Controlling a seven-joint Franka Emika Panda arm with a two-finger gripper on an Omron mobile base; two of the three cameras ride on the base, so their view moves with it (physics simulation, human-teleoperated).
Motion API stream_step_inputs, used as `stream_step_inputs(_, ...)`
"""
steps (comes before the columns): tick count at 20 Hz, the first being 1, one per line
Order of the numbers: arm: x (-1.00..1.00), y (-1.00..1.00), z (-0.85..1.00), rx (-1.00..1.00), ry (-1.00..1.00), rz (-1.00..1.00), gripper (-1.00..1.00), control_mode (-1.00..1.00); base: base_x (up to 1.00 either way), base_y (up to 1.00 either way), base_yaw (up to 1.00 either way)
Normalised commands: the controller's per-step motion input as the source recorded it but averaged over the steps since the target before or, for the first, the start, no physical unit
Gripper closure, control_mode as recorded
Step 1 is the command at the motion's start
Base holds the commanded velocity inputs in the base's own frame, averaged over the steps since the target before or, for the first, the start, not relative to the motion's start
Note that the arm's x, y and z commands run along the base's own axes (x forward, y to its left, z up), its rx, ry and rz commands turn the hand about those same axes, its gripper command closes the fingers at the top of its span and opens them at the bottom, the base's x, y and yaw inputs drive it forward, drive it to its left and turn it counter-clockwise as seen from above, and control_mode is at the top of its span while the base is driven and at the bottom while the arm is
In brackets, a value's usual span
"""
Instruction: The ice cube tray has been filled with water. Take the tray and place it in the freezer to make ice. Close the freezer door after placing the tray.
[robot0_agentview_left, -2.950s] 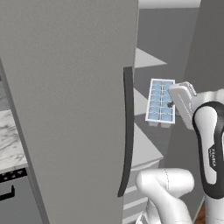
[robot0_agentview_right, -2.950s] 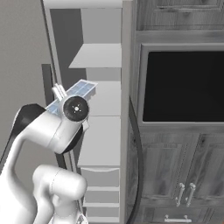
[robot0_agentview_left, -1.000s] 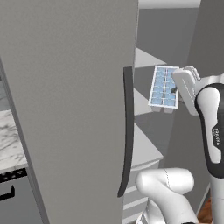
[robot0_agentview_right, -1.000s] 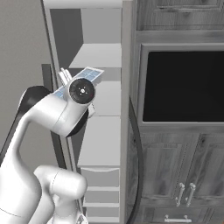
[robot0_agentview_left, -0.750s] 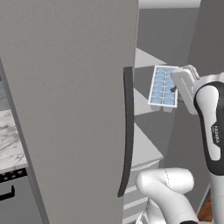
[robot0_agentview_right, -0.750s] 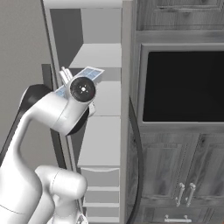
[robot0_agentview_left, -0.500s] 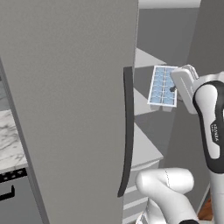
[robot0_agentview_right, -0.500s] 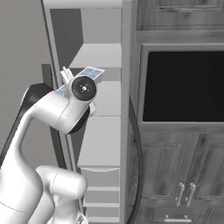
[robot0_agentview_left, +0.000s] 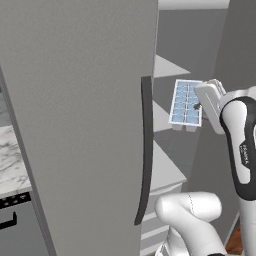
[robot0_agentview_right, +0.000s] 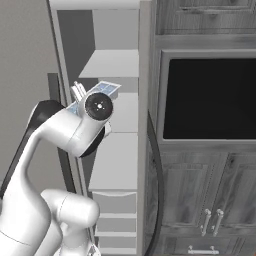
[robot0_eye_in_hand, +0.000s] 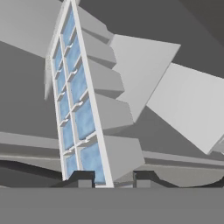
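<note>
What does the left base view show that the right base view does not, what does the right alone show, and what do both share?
Left base view alone: the ice cube tray face-on with its blue water cells. Right base view alone: the dark wall oven and wooden cabinet doors beneath it. Both: the freezer door swung open, its long dark handle, and the tray held at one long side by the gripper in front of the freezer's white shelves.
</note>
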Motion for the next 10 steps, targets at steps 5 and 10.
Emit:
stream_step_inputs(5,0.00,0.00,-0.22,0.00,0.00,0.00,1.00,-1.00,0.00,0.00,0.00)
stream_step_inputs(10,0.06,0.00,-0.15,0.00,0.00,0.00,1.00,-1.00,0.00,0.00,0.00)
